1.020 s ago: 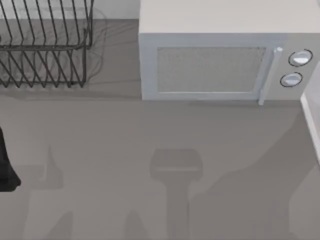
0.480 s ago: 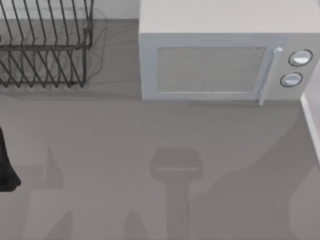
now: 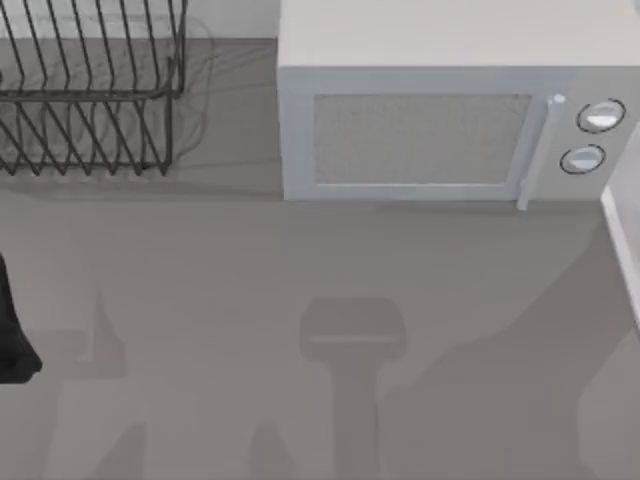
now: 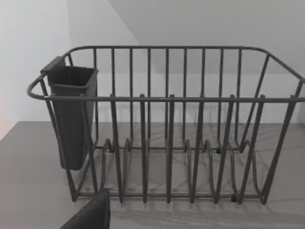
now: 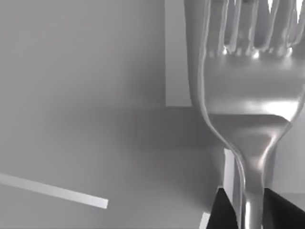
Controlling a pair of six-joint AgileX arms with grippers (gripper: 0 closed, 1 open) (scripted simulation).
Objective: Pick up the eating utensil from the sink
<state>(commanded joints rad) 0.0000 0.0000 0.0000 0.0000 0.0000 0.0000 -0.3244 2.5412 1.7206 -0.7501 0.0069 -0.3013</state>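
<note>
In our right wrist view the fork (image 5: 250,109) sits right against the lens, its thin handle pinched between the two dark fingertips (image 5: 224,212) of our right gripper (image 5: 249,214), closed on it. We judge the low grip on the handle leaves the head free. Its long axis runs straight away from the gripper, tines leading. Farther off, a pale sink wall (image 5: 176,52) stands behind it. Our left arm (image 3: 12,335) idles at the table's left edge, facing the dish rack (image 4: 167,143); whether its fingers are parted we cannot tell.
</note>
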